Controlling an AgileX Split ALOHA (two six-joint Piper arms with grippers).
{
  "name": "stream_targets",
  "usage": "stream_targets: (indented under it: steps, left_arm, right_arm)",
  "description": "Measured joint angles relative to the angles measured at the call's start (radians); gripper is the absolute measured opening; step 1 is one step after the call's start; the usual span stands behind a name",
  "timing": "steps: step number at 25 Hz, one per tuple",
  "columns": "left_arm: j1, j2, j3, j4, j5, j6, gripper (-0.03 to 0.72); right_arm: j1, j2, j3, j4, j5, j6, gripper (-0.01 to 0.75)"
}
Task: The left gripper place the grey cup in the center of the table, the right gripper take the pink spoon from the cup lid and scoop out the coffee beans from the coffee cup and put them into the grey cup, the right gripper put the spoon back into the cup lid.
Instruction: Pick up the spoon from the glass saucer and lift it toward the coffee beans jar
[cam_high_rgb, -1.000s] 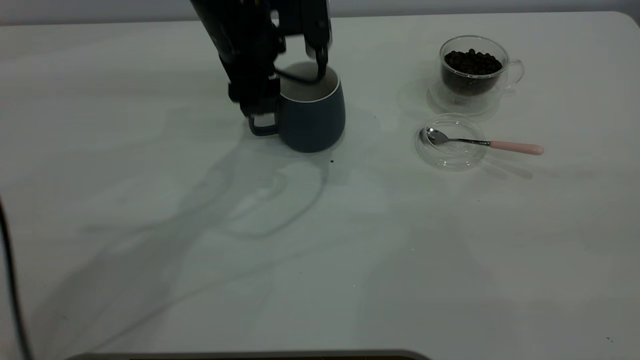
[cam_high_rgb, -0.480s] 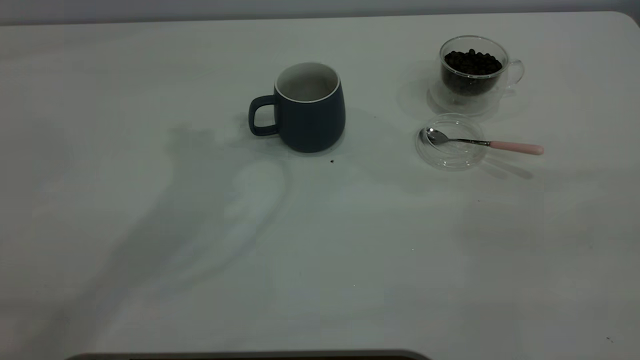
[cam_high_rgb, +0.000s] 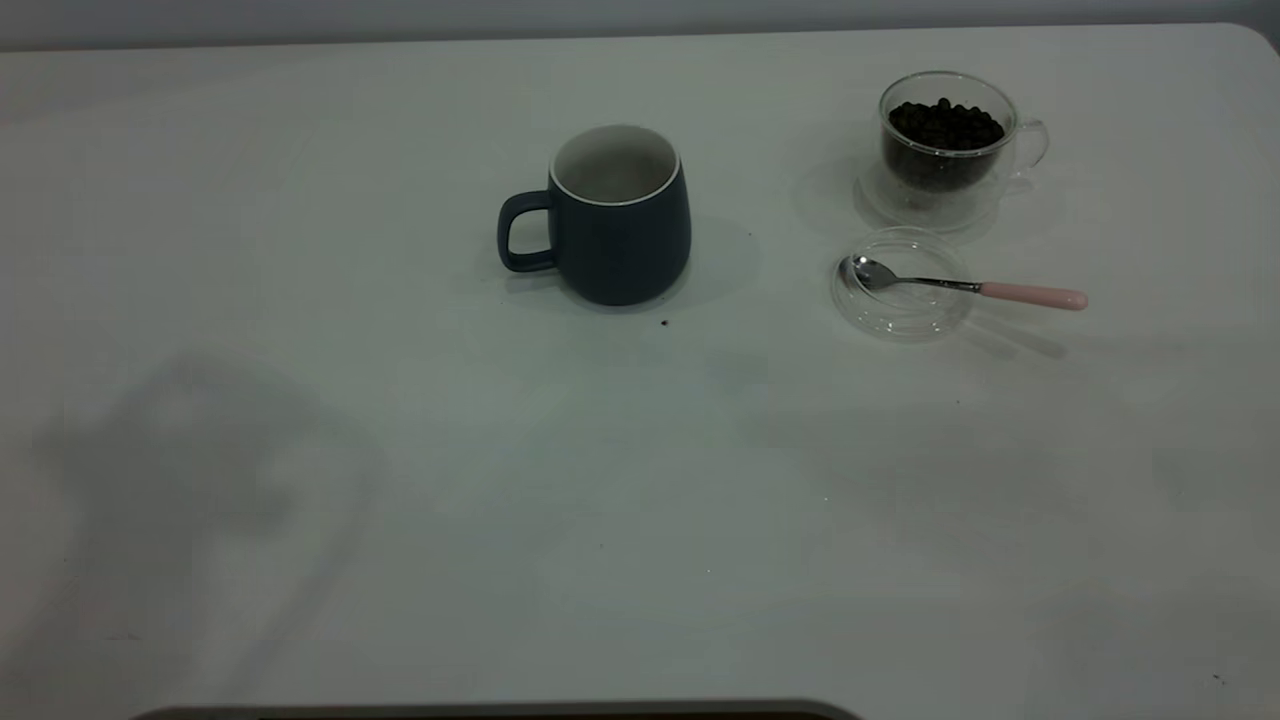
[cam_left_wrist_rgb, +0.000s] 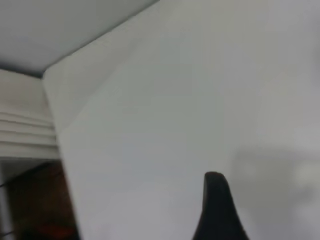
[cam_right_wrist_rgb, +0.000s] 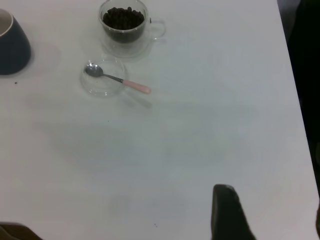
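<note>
The grey cup (cam_high_rgb: 620, 230) stands upright near the middle of the table (cam_high_rgb: 640, 500), handle toward the left, with nothing holding it. To its right the clear cup lid (cam_high_rgb: 900, 312) holds the bowl of the pink spoon (cam_high_rgb: 975, 288), whose handle sticks out over the rim. Behind the lid is the coffee cup (cam_high_rgb: 945, 160), filled with coffee beans (cam_high_rgb: 945, 125). Neither gripper appears in the exterior view. My left gripper (cam_left_wrist_rgb: 265, 200) hangs open over bare table by a corner. My right gripper (cam_right_wrist_rgb: 270, 210) is open and empty, well short of the spoon (cam_right_wrist_rgb: 120, 81) and lid (cam_right_wrist_rgb: 100, 86).
A small dark speck (cam_high_rgb: 664, 323) lies just in front of the grey cup. The table's right edge (cam_right_wrist_rgb: 295, 100) runs close to my right gripper. A table corner (cam_left_wrist_rgb: 47, 80) with a drop beyond it shows in the left wrist view.
My left arm has let go of the grey cup and pulled out of the exterior view. Its shadow slid toward the front left. The cup stayed put.
</note>
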Motion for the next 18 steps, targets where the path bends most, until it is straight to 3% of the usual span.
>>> stream_targets:
  steps: [4, 18]
  left_arm:
    - [0.000, -0.195, 0.125, -0.107, 0.001, 0.010, 0.569]
    - [0.000, -0.972, 0.802, -0.270, 0.001, 0.012, 0.569]
  right_arm:
    - [0.000, 0.000, 0.000, 0.000, 0.000, 0.000, 0.450]
    - [0.000, 0.000, 0.000, 0.000, 0.000, 0.000, 0.450]
